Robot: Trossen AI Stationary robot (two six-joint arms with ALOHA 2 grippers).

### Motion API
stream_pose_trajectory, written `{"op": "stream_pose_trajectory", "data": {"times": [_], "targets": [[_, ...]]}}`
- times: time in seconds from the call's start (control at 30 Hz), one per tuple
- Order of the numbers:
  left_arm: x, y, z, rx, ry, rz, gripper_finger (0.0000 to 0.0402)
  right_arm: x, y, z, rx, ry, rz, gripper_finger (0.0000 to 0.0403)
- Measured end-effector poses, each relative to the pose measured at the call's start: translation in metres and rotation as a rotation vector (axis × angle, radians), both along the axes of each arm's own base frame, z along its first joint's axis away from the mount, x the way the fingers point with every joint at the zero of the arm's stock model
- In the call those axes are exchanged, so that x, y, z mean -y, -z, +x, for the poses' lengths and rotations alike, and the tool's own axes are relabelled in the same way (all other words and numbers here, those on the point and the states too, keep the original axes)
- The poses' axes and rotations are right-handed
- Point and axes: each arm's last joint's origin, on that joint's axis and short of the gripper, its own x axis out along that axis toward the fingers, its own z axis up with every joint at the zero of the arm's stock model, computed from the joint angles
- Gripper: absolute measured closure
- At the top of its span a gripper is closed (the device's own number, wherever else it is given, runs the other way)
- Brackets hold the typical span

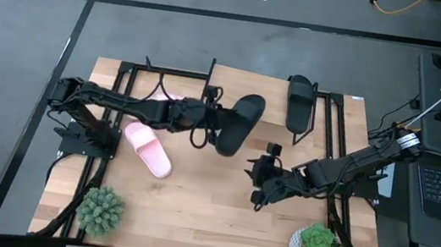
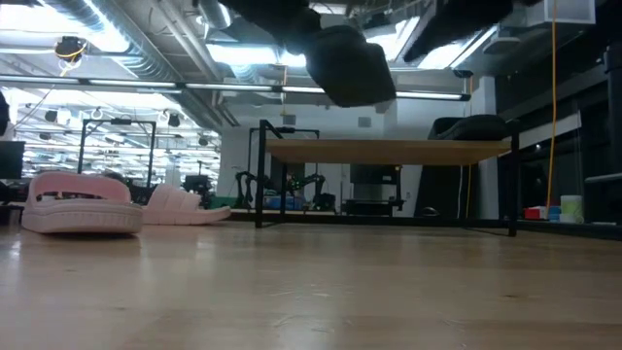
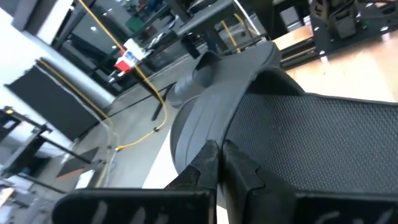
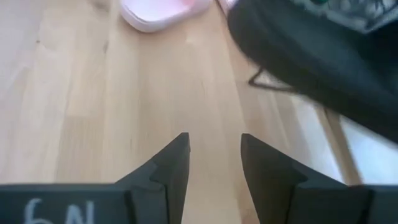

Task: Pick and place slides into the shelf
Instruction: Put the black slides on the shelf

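Slides: one black slide [image 1: 300,100] on the shelf [image 1: 337,113] at the bench's [image 1: 191,214] far edge; second black slide [image 1: 237,123] aloft, clamped in left hand [image 1: 214,121]; two pink slides [image 1: 147,149] remain near left edge; right hand [image 1: 257,180] apart, empty

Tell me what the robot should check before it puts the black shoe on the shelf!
1. Left gripper shut on the black slide: ok.
2. Slide lifted off the table: ok.
3. Shelf top has free room: ok; one black slide lies at its far end.
4. Right gripper open and empty, over bare table: ok.
5. Pink slides lie clear of the shelf: ok.
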Motion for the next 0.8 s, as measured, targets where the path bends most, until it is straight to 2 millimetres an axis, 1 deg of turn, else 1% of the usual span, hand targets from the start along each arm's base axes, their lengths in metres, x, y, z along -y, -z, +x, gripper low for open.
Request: {"op": "stream_pose_trajectory", "data": {"times": [0.1,0.2,0.4,0.5,0.57,0.63,0.8], "targets": [[-0.011,0.0,0.0,0.008,0.045,-0.02,0.0401,0.006,0.009,-0.011,0.06,0.011,0.042,0.0257],[-0.023,-0.003,0.0,0.036,0.077,-0.035,0.0401,0.013,0.01,-0.026,0.147,0.001,0.077,0.0257],[-0.044,-0.008,-0.002,0.105,0.016,-0.028,0.0401,0.03,0.013,-0.058,0.26,0.004,0.132,0.0257],[-0.052,-0.007,-0.001,0.141,-0.02,-0.037,0.0401,0.038,0.015,-0.07,0.29,0.029,0.147,0.0257],[-0.057,-0.006,0.005,0.155,-0.037,-0.033,0.0401,0.043,0.014,-0.075,0.312,0.041,0.153,0.0257],[-0.061,-0.002,0.01,0.134,-0.055,-0.034,0.0401,0.047,0.014,-0.078,0.327,0.047,0.149,0.0257],[-0.072,-0.003,0.04,0.085,-0.076,-0.033,0.0401,0.055,0.014,-0.082,0.34,0.068,0.136,0.0257]]}}
